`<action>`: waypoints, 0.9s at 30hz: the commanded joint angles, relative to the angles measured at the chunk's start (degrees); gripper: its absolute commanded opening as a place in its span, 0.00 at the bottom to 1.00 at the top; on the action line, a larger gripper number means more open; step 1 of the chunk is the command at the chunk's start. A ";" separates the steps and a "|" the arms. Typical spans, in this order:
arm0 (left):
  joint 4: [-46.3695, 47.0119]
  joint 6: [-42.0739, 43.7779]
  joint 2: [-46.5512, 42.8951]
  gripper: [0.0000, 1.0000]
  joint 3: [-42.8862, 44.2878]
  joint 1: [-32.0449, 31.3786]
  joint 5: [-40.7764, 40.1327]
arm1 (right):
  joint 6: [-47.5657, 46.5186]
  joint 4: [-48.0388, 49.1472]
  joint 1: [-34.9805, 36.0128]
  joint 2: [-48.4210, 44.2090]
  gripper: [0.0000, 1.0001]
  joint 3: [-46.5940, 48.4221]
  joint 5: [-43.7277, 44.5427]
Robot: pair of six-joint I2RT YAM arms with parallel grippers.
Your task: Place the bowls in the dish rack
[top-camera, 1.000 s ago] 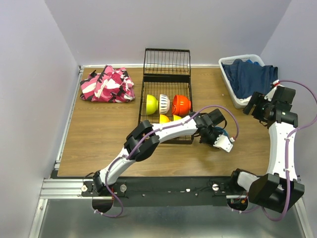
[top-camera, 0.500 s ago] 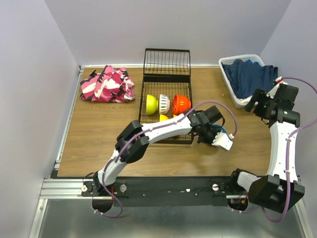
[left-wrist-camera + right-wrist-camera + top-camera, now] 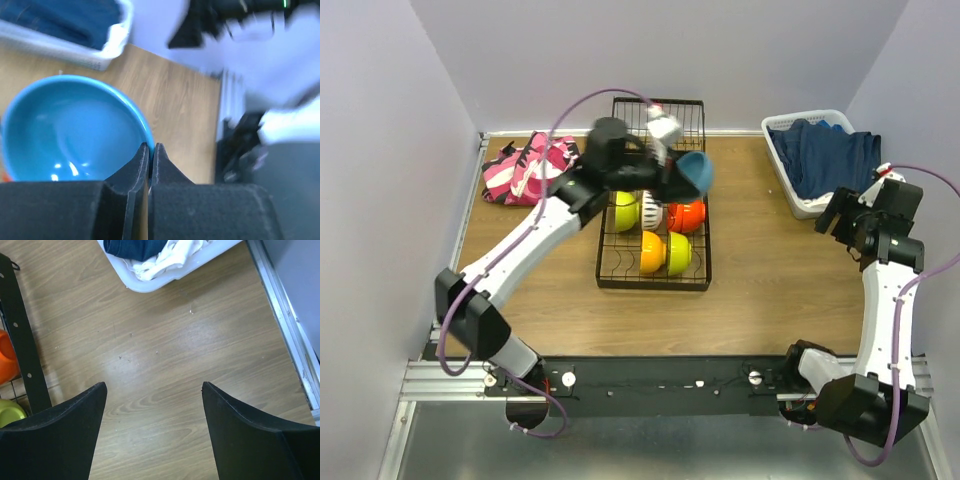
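Left tool (image 3: 150, 147) clamped on blue bowl (image 3: 70, 130) above dish rack (image 3: 657, 125) holding six bowls (image 3: 653, 252); right tool (image 3: 154, 385) wide, empty.

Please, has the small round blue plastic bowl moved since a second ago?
Yes. The blue bowl went from right of the black wire dish rack's near corner to over the rack's far right edge.

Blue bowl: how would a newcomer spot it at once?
Start at the central black wire dish rack. Over its right edge, the left hand pinches the blue bowl by its rim. It is the only blue one, and the only one not racked.
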 commanded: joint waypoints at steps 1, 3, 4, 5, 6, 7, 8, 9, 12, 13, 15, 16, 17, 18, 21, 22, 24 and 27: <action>17.03 -31.78 -6.25 0.00 -12.59 6.55 7.73 | 0.29 0.23 0.17 -1.50 0.84 -2.38 0.96; 20.35 -35.19 -9.15 0.00 -15.58 7.96 7.99 | -0.33 -0.21 0.17 -1.51 0.84 -2.82 1.40; 22.55 -36.52 -9.94 0.00 -18.29 9.89 8.08 | -0.77 -0.30 0.17 -1.59 0.84 -3.43 1.58; 24.14 -40.27 -11.52 0.00 -20.06 10.95 7.90 | -0.77 -0.39 0.17 -1.51 0.84 -3.53 1.75; 25.89 -42.49 -12.14 0.00 -21.99 12.26 7.90 | -1.03 -0.22 0.17 -1.51 0.84 -3.62 1.58; 29.39 -44.34 -12.84 0.00 -26.27 13.41 7.73 | -1.21 -0.21 0.17 -1.33 0.84 -3.53 1.32; 31.17 -48.70 -14.16 0.00 -28.75 15.68 7.20 | -1.30 -0.39 0.08 -0.89 0.84 -3.44 0.27; 32.66 -50.58 -14.78 0.00 -31.21 16.75 6.76 | -1.56 -0.48 0.08 -0.63 0.84 -3.35 -0.18; 39.26 -56.99 -17.33 0.00 -40.62 20.78 6.06 | -2.35 -1.09 0.08 1.39 0.84 -2.83 -2.20; 40.92 -57.97 -17.94 0.00 -44.64 22.02 5.97 | -2.61 -1.18 -0.01 1.83 0.84 -2.83 -2.55; 42.51 -60.34 -19.70 0.00 -48.36 24.22 6.05 | -2.88 -1.27 -0.01 3.06 0.84 -2.82 -3.08; 43.65 -60.87 -20.14 0.00 -51.68 24.67 6.06 | -3.05 -1.27 -0.01 3.33 0.84 -2.83 -3.08; 44.53 -61.66 -20.67 0.00 -53.19 25.02 6.06 | -3.05 -1.09 -0.01 3.76 0.84 -2.91 -2.73; 44.98 -62.19 -20.76 0.00 -54.69 25.28 5.71 | -3.14 -1.01 -0.01 4.38 0.83 -3.00 -2.55; 47.08 -63.42 -20.24 0.00 -58.30 26.16 5.27 | -3.58 -1.09 -0.01 5.08 0.83 -2.83 -2.12; 47.79 -64.30 -19.89 0.00 -58.92 26.69 5.09 | -3.84 -1.18 -0.01 5.43 0.83 -2.91 -2.11; 48.58 -65.18 -18.22 0.00 -59.19 27.22 4.83 | -3.93 -1.09 -0.01 5.53 0.83 -3.00 -2.03; 49.20 -66.32 -15.32 0.00 -59.19 28.36 4.65 | -3.85 -1.01 -0.10 5.44 0.83 -3.09 -1.85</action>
